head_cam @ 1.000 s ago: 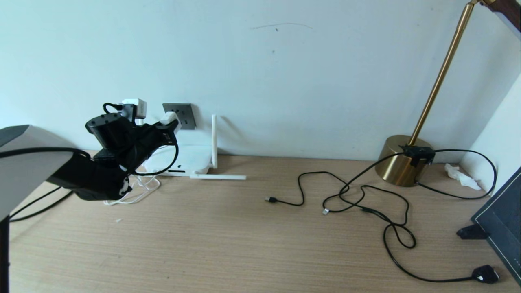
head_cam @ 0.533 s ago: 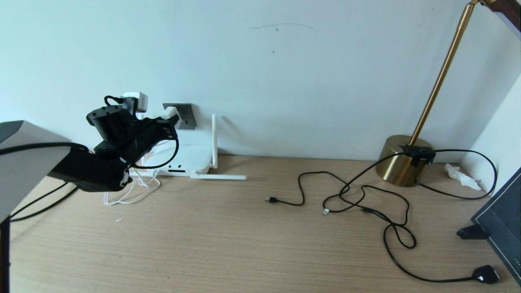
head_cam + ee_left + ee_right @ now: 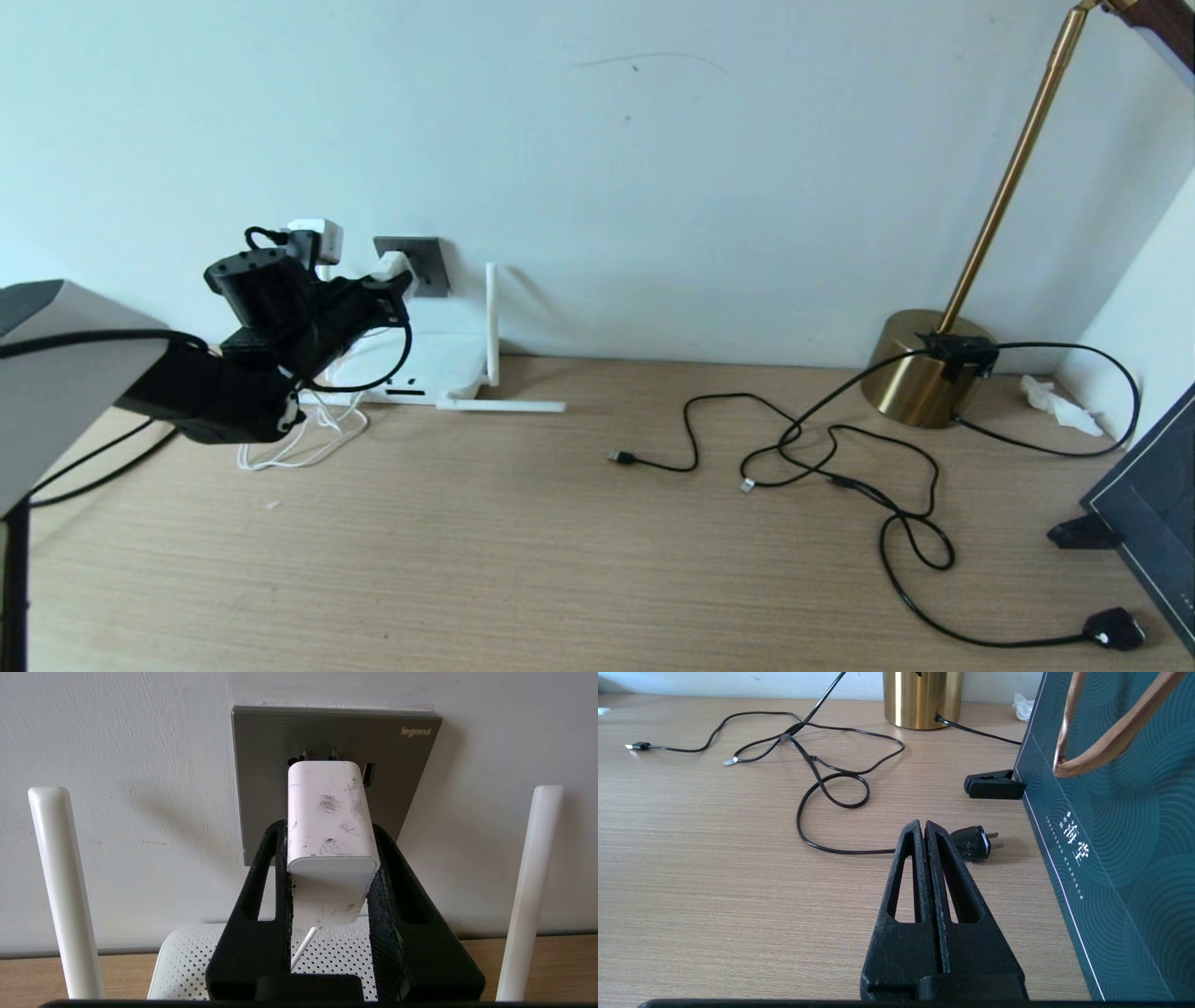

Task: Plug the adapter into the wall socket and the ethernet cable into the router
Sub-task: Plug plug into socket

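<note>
- White plastic fills your left gripper [image 3: 329, 877]: the adapter [image 3: 329, 830] is clamped between both fingers, its thin cord trailing back under the palm.
- Compared with 1 second back, you have barely moved the adapter; its front end now sits against the wall socket [image 3: 261, 779], straight ahead of the fingertips, with 2 prongs at the slots.
- Judged from the left wrist view, the prongs look started but not seated, since metal still shows between block and plate. The next move calls for a straight push with no twist.
- Below the gripper lies the router [image 3: 187, 961], its 2 upright antennas flanking the fingers on either side; keep clear of them as you press.
- Your right gripper [image 3: 924, 828] rests low over the desk with fingers pressed together and holding nothing, a black mains plug [image 3: 971, 843] just beyond its tip.
- From the head view, the ethernet cable [image 3: 747, 484] lies well off to the right of the working gripper, untouched, so the 2nd half of the task has not begun.
</note>
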Motion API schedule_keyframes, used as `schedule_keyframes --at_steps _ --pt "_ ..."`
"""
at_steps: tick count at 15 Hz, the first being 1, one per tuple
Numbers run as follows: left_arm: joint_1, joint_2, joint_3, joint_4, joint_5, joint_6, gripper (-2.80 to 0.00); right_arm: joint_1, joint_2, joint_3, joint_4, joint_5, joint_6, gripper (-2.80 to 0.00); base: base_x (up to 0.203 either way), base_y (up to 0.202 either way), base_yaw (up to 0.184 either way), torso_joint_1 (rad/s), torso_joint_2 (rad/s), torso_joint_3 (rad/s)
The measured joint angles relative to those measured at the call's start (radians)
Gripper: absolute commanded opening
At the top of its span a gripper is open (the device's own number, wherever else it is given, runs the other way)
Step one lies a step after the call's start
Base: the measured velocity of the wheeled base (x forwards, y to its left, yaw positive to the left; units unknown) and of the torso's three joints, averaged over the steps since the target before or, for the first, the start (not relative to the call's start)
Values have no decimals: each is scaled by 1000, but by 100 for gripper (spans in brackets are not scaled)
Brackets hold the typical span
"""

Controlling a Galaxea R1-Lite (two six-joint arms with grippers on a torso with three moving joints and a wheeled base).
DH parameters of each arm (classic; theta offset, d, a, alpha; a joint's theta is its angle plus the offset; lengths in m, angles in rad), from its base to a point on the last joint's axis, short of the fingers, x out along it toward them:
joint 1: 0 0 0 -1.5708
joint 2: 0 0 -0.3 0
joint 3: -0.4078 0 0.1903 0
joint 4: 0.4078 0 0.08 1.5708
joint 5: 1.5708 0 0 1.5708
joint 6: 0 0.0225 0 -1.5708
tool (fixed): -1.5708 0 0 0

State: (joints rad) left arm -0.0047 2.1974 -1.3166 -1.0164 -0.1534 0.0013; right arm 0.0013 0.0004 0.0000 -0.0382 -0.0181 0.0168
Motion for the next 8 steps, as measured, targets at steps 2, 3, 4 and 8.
schedule_keyframes --at_steps 2,3,4,8 --pt "0 1 8 0 0 0 -280 0 0 0 0 0 0 -280 0 0 0 0 0 0" --pt "0 2 12 2 0 0 -280 0 0 0 0 0 0 -280 0 0 0 0 0 0" --pt "0 2 13 3 0 0 -280 0 0 0 0 0 0 -280 0 0 0 0 0 0" --pt "0 7 4 10 -1 0 -280 0 0 0 0 0 0 -280 0 0 0 0 0 0"
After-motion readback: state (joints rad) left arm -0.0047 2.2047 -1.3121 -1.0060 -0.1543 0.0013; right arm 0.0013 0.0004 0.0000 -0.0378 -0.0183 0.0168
